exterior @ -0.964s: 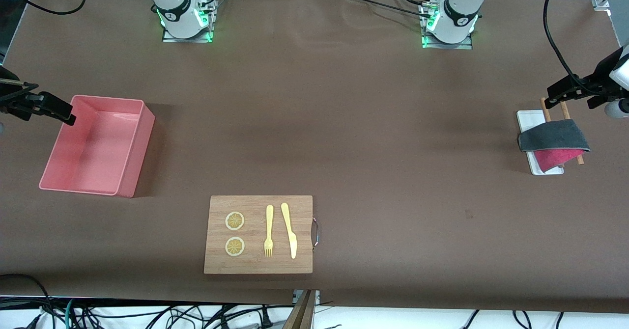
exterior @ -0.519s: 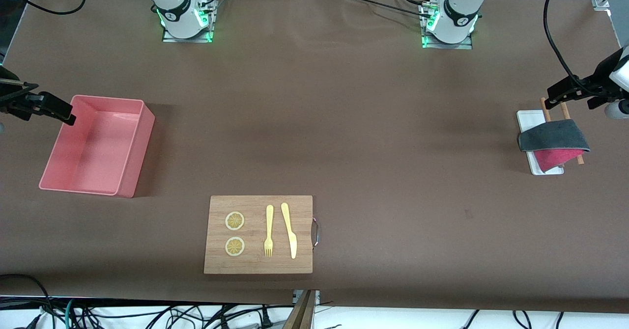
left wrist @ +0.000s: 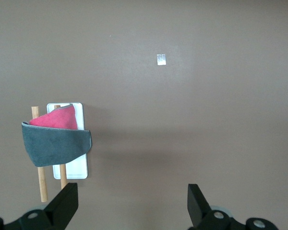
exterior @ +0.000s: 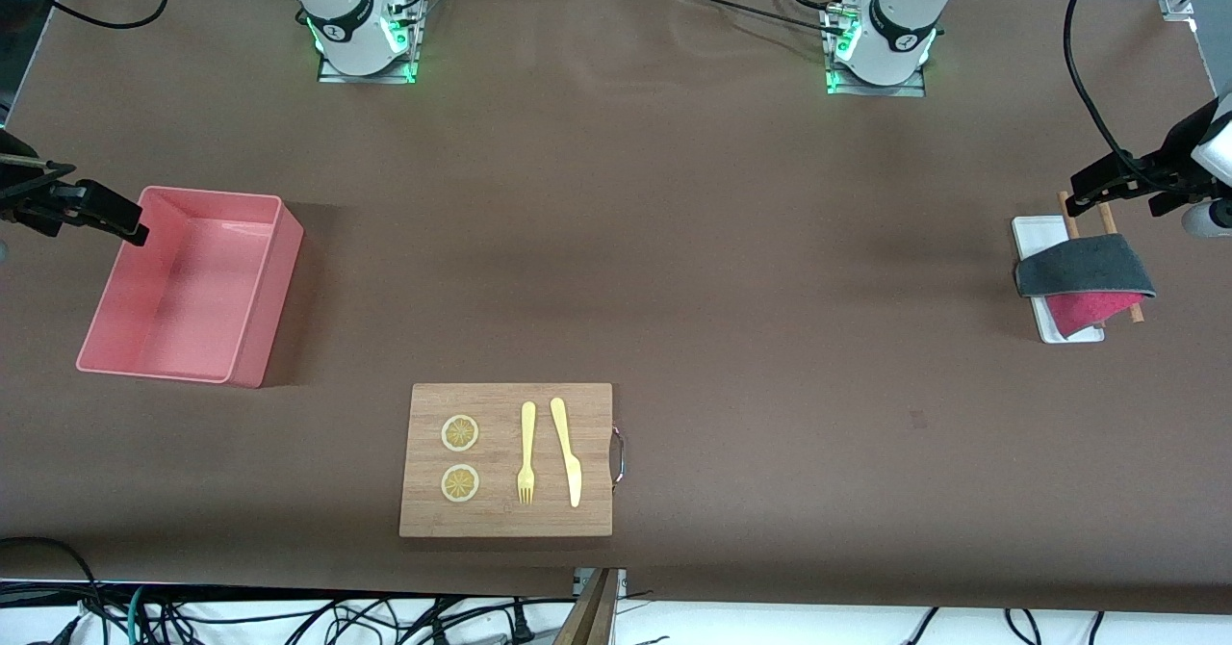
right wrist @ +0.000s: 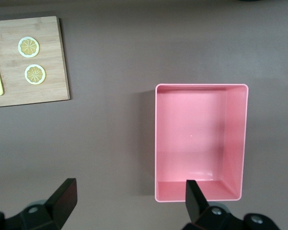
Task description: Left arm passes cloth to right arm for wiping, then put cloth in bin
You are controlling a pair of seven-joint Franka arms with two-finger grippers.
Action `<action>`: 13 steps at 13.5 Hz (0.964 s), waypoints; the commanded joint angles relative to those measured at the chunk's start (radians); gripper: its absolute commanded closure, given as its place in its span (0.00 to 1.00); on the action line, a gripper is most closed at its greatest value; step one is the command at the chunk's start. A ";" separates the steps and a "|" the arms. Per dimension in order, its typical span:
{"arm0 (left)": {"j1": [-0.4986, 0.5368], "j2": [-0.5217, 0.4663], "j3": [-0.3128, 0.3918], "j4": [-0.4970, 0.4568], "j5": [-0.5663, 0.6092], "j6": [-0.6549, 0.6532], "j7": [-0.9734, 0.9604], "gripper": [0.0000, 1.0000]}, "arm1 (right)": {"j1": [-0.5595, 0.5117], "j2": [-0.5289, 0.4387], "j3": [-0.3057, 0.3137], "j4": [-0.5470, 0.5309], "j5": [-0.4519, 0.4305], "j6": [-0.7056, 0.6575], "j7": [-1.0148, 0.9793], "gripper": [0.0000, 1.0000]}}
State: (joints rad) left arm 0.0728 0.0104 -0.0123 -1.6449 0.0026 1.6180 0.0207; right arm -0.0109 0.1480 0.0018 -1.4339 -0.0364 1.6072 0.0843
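Right gripper [exterior: 106, 217]: up in the air over the table, at the outer wall of the bin; fingers [right wrist: 62, 196] spread apart, nothing between them.

Bin [exterior: 252, 284]: salmon-pink rectangular tub, standing upright at the right arm's end of the table, farther from the front camera than the cutting board. Its floor [right wrist: 192, 143] is bare.

Cutting board [exterior: 505, 520]: wooden, with a metal handle [exterior: 619, 456] on the edge toward the left arm's end. It carries two lemon slices [exterior: 460, 432], one nearer the camera than the other, then a yellow fork [exterior: 526, 452] and a yellow knife [exterior: 566, 451] lying side by side, apart from each other.

Cloth [exterior: 1083, 270]: well apart from the cutting board, at the left arm's end of the table. Folded, grey face up with the crimson face [left wrist: 57, 118] showing beneath, draped over two wooden sticks [left wrist: 40, 184] that lie lengthwise along a narrow white tray [exterior: 1035, 236].

Left gripper [exterior: 1107, 183]: up in the air over the end of the tray farther from the camera, clear of the cloth; fingers [left wrist: 67, 201] spread wide, holding nothing.
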 commanded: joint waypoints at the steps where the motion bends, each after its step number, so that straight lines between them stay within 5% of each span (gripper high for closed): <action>1: 0.001 0.014 0.002 0.031 0.000 -0.016 -0.004 0.00 | -0.006 -0.001 0.003 0.006 0.013 -0.001 0.009 0.00; 9: 0.054 0.065 0.003 0.042 -0.007 -0.052 0.005 0.00 | -0.004 -0.001 0.003 0.006 0.013 0.000 0.006 0.00; 13: 0.102 0.238 0.003 0.109 0.106 -0.059 0.021 0.00 | -0.004 -0.001 0.003 0.006 0.015 0.002 0.003 0.00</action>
State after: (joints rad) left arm 0.1487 0.1333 -0.0038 -1.6227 0.0457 1.5837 0.0230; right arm -0.0108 0.1482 0.0018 -1.4337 -0.0364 1.6072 0.0843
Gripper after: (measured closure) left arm 0.000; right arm 0.000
